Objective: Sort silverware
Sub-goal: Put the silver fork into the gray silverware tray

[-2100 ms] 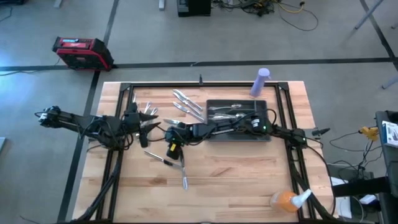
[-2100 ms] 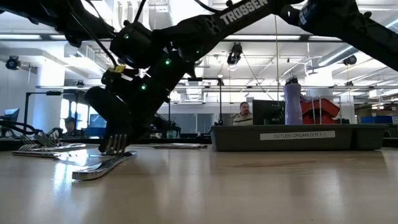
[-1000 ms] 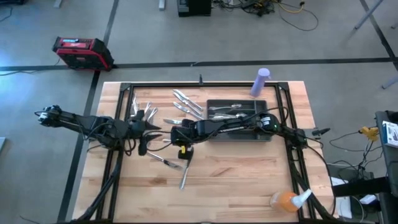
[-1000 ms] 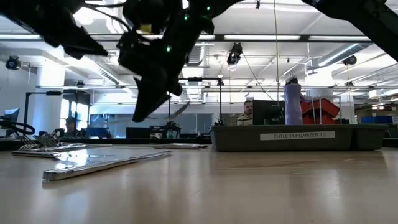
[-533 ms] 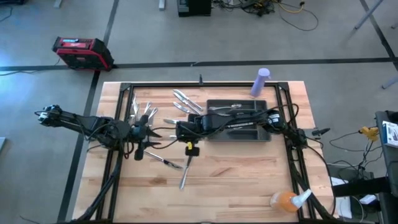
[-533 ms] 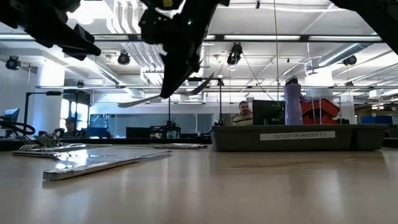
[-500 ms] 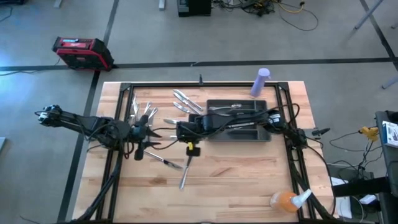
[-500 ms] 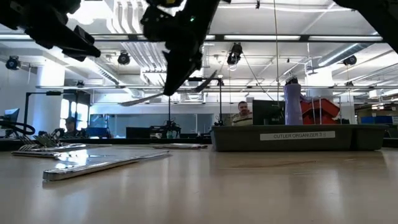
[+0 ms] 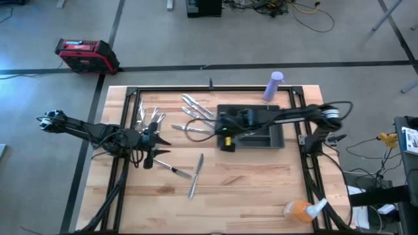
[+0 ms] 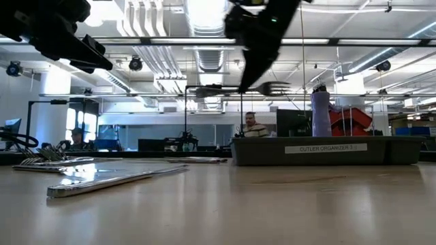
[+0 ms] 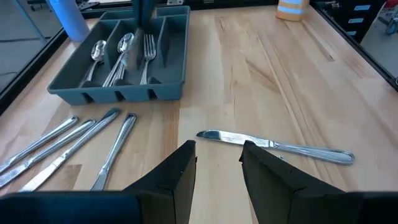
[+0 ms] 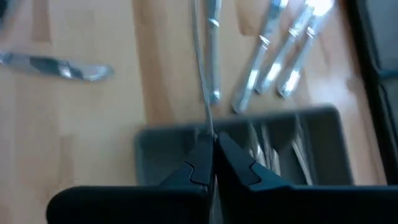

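My left pincer point(image 9: 159, 142) hangs well above the left part of the surface point(image 9: 261, 189), near its middle depth, and its two fingers point(image 11: 184, 176) stand apart with nothing between them. Just beyond the fingers, in my left wrist view, one knife point(image 11: 277, 145) lies flat on the wood; from above I see it beside a second loose piece point(image 9: 197, 174), both toward the near side of the surface. Further to the left edge, close to the far corner, a small heap of forks point(image 9: 149, 115) rests on the wood. Four more knives point(image 9: 196, 106) lie side by side toward the far edge, just left of the tray.

My right pincer point(image 9: 223, 132) is raised over the left end of the dark grey tray point(image 9: 277, 138) and it is clenched on a fork point(image 10: 240, 88). The fork is held level in the air, well above the surface, and its tines point toward the tray in the low view. In my right wrist view the thin handle point(image 12: 200, 62) runs straight out between my closed fingers point(image 12: 198, 163), with the tray edge under it.

Inside the tray some spoons point(image 11: 96, 51) and one fork point(image 11: 147, 55) already lie in their compartments. A purple bottle point(image 9: 273, 86) stands behind the tray at the far edge.
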Robot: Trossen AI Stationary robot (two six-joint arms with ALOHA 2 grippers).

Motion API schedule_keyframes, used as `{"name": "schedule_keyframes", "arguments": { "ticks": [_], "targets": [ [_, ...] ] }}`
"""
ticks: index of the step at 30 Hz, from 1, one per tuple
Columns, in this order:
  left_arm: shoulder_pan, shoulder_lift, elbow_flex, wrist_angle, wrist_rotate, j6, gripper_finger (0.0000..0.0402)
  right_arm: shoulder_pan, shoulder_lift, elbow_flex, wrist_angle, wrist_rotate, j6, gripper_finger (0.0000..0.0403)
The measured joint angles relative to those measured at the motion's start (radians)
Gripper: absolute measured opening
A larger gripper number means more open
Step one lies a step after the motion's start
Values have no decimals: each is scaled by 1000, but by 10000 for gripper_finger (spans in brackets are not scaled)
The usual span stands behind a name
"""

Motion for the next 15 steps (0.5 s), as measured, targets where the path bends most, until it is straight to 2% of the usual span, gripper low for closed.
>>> {"name": "schedule_keyframes", "arguments": {
  "ticks": [2, 3, 6, 10, 12, 15],
  "targets": [
    [0, 6, -2, 19, -30, -49, 117, -5, -76, -103, 46, 0, 0, 2],
    [-1, 19, -4, 69, -96, -142, 117, -6, -113, -153, 62, 4, 1, 2],
    [2, 57, -4, 153, -423, -389, 117, -7, -208, -279, 84, 42, 11, 2],
    [1, 89, 3, 180, -729, -443, 117, -8, -309, -428, 88, 113, 71, 1],
    [2, 99, 3, 176, -812, -438, 117, -8, -344, -489, 96, 161, 95, 1],
    [2, 109, 3, 176, -834, -438, 117, -13, -368, -561, 141, 198, 120, 1]
  ]
}}
